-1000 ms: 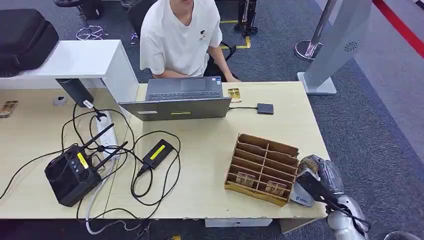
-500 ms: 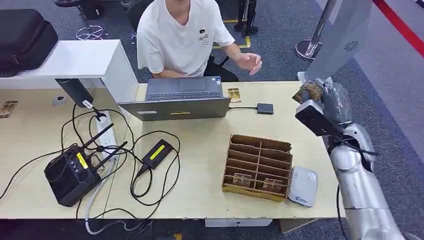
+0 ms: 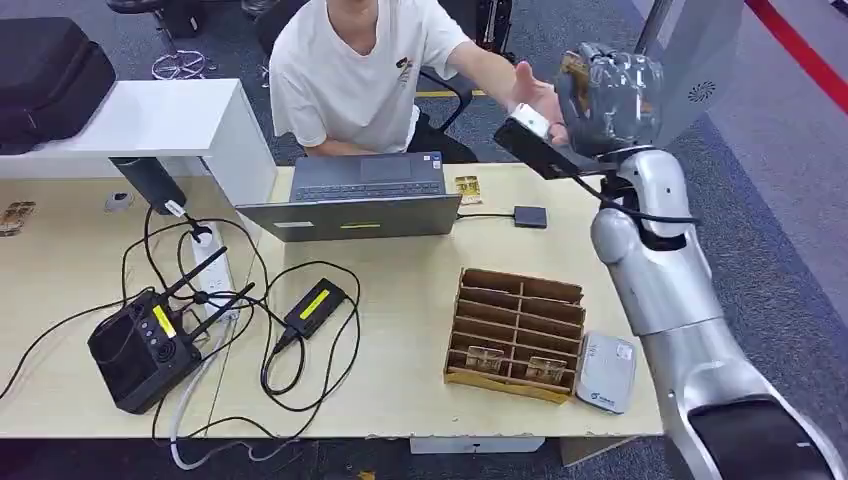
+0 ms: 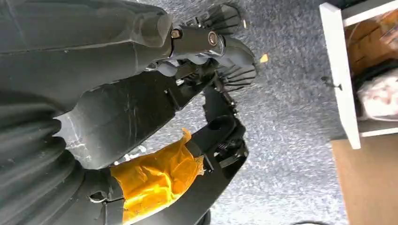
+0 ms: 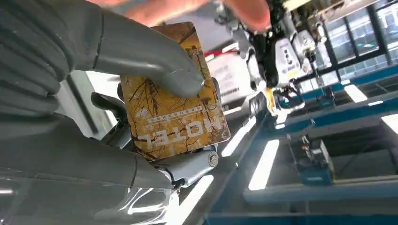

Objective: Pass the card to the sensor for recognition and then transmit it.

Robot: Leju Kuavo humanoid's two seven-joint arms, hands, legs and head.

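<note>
On the table's [image 3: 420, 330] left portion sits a black device with antennas [image 3: 140, 350] amid trailing cables, with a black adapter bearing a yellow label [image 3: 315, 305] beside it; a white power strip [image 3: 213, 268] lies between them. The left hand [image 4: 141, 93] hangs over grey carpet in its wrist view; its dark fingers appear spread with nothing visible in them, so I judge it open and idle.

At table centre stands an open laptop [image 3: 355, 200]; a person in a white shirt [image 3: 360, 70] sits behind it. Right of the laptop lie a spare card [image 3: 468, 188] and a small black pad [image 3: 530, 217] on a cable. Nearer the front edge stands a wooden divided rack [image 3: 520, 325] with 2 cards in its front compartments; just beside it lies the white sensor [image 3: 605, 372].

At far right, the right hand [image 3: 610, 95] is raised high above the table's back corner; the right wrist view shows the card [image 5: 173, 103], yellow-brown with printed lettering, pinched between thumb and fingers. The person's outstretched hand [image 3: 535, 95] is just beside it, whether touching cannot be told.

Judgement: the step in hand is the handover. To do it well, the arm should hold steady and present the card's free edge toward the person's palm; the pinch should loosen only once the person has a grip; the main risk is a drop onto the floor beyond the table.
</note>
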